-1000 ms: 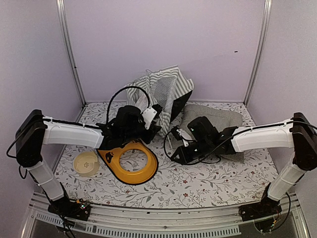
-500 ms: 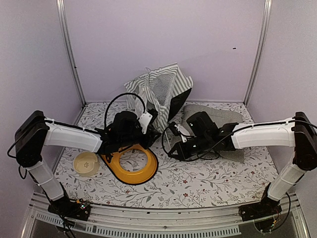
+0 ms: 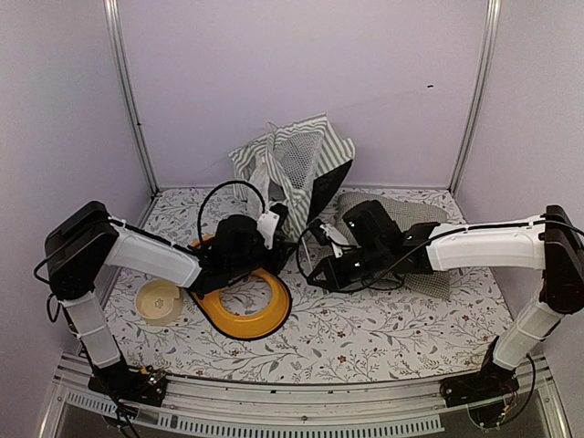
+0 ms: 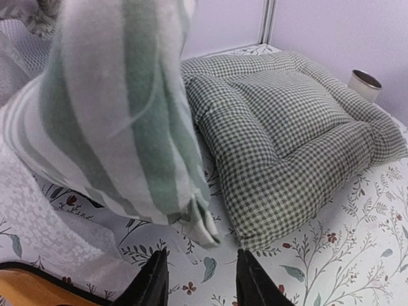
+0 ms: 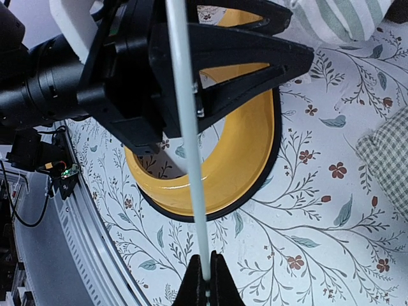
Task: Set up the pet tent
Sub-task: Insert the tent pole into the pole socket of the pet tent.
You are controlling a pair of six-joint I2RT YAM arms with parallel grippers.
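Note:
The pet tent (image 3: 297, 164) is a slumped heap of green-and-white striped fabric with a mesh panel at the back of the table. A corner of the pet tent (image 4: 121, 127) hangs just ahead of my left gripper (image 4: 201, 282), which is open low over the cloth with nothing between its fingers. My right gripper (image 5: 205, 280) is shut on a thin white pole (image 5: 188, 140) that runs up across the left arm's wrist. In the top view the left gripper (image 3: 274, 224) and right gripper (image 3: 319, 266) sit close together below the tent.
A green-checked cushion (image 4: 287, 127) lies right of the tent, its corner near my left fingers; it is also under the right arm (image 3: 406, 214). A yellow ring (image 3: 242, 306) and a beige bowl (image 3: 159, 301) lie front left. A small metal can (image 4: 364, 81) stands right of the cushion.
The left arm has dropped lower toward the table and its wrist has slid slightly right. The right gripper has shifted a little left and back, still holding the pole.

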